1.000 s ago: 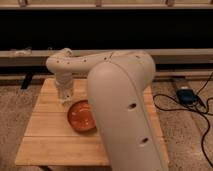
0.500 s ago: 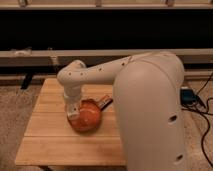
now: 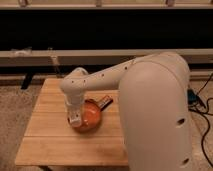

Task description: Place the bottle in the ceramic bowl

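The ceramic bowl (image 3: 90, 116) is orange-red and round and sits on the wooden table (image 3: 50, 135), near its middle. My white arm reaches in from the right, and its wrist points down at the bowl's left side. The gripper (image 3: 75, 118) is at the bowl's left rim, low over the dish. A small whitish piece shows at the gripper's tip; I cannot tell whether it is the bottle. No bottle shows clearly anywhere else.
A small dark object (image 3: 104, 101) lies at the bowl's far right rim. My bulky upper arm (image 3: 155, 110) covers the table's right part. Cables and a dark box (image 3: 197, 100) lie on the floor to the right. A long low rail (image 3: 30, 56) runs behind the table.
The gripper has moved from the table's far left side towards the bowl and now hangs over its left rim. The arm has swung lower and further to the right.
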`<act>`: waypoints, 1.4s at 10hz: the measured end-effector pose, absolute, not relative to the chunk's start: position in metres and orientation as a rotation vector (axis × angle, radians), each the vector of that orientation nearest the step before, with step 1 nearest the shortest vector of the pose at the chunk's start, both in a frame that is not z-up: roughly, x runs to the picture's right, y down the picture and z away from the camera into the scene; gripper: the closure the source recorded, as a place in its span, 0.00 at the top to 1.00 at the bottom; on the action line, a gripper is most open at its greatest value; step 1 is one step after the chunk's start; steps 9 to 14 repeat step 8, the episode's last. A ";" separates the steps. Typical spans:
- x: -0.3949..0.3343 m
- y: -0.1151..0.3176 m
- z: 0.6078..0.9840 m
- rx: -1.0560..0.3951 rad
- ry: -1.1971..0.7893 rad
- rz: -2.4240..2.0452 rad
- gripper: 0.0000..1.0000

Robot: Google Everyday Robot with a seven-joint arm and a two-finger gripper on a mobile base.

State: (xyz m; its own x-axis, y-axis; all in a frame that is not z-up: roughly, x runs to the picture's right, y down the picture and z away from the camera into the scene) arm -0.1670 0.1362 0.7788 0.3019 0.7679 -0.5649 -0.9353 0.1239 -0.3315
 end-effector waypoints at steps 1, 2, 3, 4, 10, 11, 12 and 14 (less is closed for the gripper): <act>-0.157 0.132 0.783 -0.694 0.299 1.281 0.80; -0.146 0.129 0.788 -0.675 0.318 1.295 0.80; -0.138 0.125 0.790 -0.654 0.333 1.304 0.80; -0.134 0.120 0.792 -0.636 0.337 1.308 0.80; -0.119 0.100 0.789 -0.596 0.317 1.305 0.80; -0.119 0.100 0.789 -0.596 0.317 1.305 0.80; -0.119 0.100 0.789 -0.596 0.317 1.305 0.80; -0.119 0.100 0.789 -0.596 0.317 1.305 0.80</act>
